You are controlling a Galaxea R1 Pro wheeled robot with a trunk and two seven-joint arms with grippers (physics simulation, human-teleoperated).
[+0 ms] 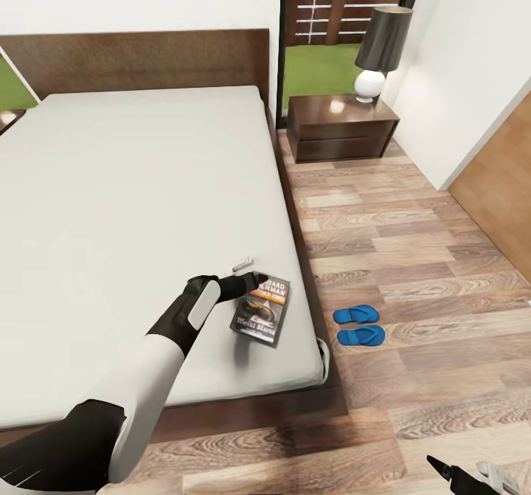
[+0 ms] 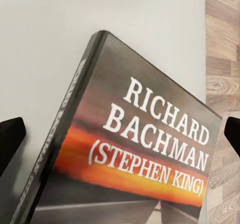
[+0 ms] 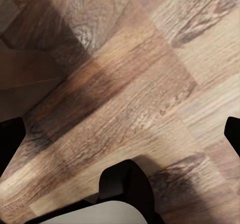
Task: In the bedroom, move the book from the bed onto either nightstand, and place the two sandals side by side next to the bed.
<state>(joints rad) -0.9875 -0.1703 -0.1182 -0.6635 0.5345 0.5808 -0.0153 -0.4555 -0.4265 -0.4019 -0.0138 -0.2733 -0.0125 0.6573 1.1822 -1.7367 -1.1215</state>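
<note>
Dark book point(image 2: 135, 159) between spread fingers point(image 2: 10, 139)

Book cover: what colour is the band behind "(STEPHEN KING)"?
Orange, on the book; it shows best in the left wrist view.

Glossy book point(image 2: 135, 154) cover, matt mattress point(image 1: 133, 185), grained wood floor point(image 3: 130, 83).

Dark book point(image 1: 260, 310), orange band; blue sandals point(image 1: 359, 325); light-grey mattress point(image 1: 133, 207); brown plank floor point(image 1: 413, 259).
</note>
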